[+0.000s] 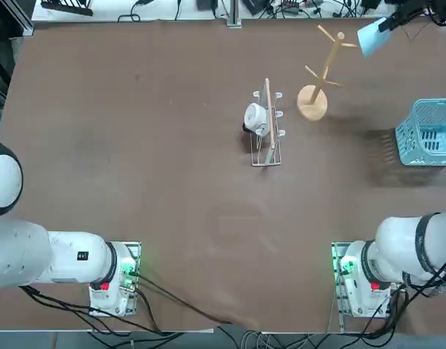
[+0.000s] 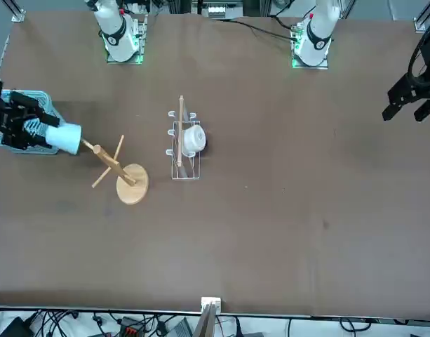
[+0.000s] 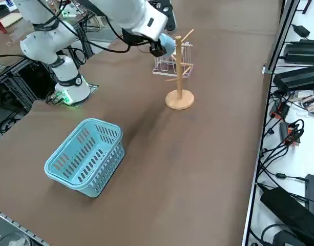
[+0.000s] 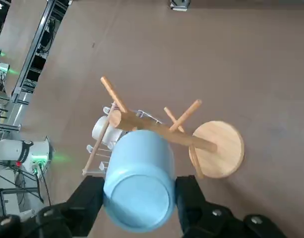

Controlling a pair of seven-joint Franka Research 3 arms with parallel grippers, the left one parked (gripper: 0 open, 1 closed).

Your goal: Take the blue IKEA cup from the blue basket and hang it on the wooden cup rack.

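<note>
Above the counter's far right, the right tool [image 4: 137,198] grips the blue cup [image 4: 139,186] on its side, mouth toward the wooden rack [image 4: 166,131] just left of it.

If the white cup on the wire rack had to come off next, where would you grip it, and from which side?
I would take the white cup by its round body, coming from above on the robot's left side of the wire rack. It lies on its side against the wooden bar, so that flank is open; the wooden cup rack crowds the other side. The right gripper holds the blue cup.
</note>
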